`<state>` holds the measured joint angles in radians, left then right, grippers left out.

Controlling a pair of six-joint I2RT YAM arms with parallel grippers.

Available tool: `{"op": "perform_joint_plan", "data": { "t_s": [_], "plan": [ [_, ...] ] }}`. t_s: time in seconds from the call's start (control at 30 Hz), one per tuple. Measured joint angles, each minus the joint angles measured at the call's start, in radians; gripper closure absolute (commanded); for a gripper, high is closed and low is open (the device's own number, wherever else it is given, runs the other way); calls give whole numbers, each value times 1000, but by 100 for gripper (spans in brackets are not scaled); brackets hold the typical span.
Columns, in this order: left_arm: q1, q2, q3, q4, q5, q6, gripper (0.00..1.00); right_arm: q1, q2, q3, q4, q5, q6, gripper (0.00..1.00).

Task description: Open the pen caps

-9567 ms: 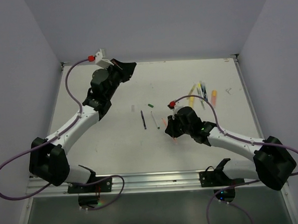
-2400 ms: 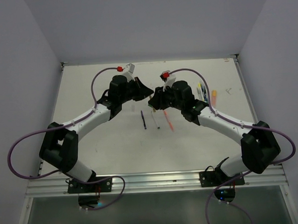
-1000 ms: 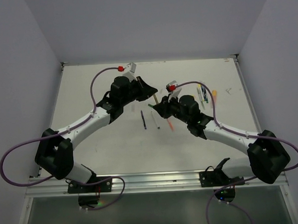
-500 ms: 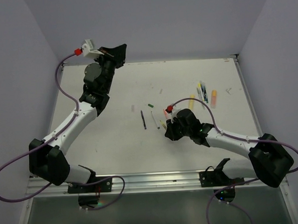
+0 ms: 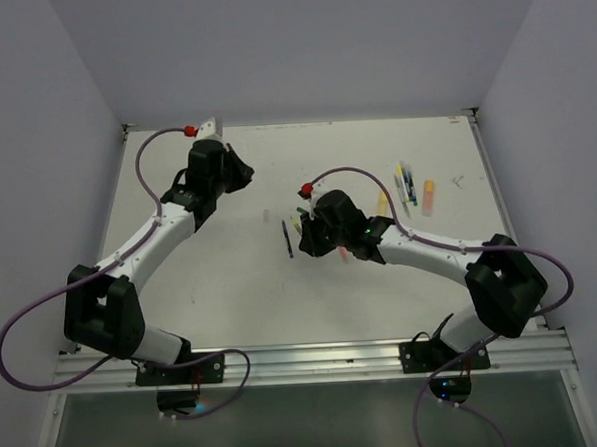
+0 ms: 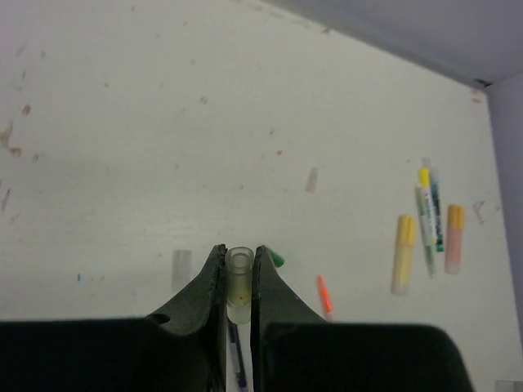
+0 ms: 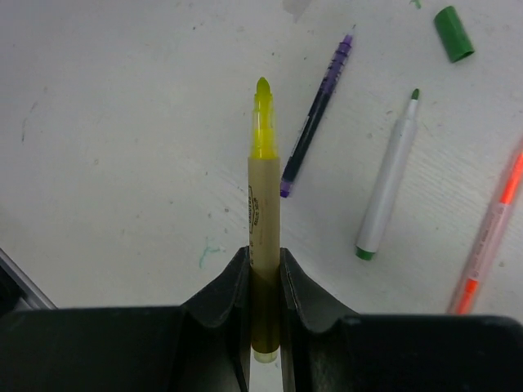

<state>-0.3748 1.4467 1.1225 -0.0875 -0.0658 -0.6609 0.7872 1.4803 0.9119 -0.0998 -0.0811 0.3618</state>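
Swinging back inward, left gripper (image 6: 239, 251) pinches one pale cap (image 6: 239, 282), right gripper (image 7: 263, 255) clamps one uncapped yellow highlighter (image 7: 263, 196)

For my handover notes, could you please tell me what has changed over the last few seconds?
The arms, joined mid-table before, have drawn apart. The left fingers carried the pale cap off to the left. The right fingers drew the now uncapped yellow highlighter nearer the bases. The dark pen and orange highlighter stayed put.
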Motion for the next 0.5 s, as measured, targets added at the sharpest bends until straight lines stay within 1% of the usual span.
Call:
{"op": "perform_joint_plan", "data": {
  "t_s": [0.2,0.37,0.5],
  "plan": [
    [39,133,-33,-114,42,35,95,93,195,120,-22,48,48,100],
    [43,275,-34,-137,84,54,92,147,322,198,-28,91,82,100],
    [43,360,-34,-143,110,56,90,160,415,259,-40,122,102,100]
  ]
}}
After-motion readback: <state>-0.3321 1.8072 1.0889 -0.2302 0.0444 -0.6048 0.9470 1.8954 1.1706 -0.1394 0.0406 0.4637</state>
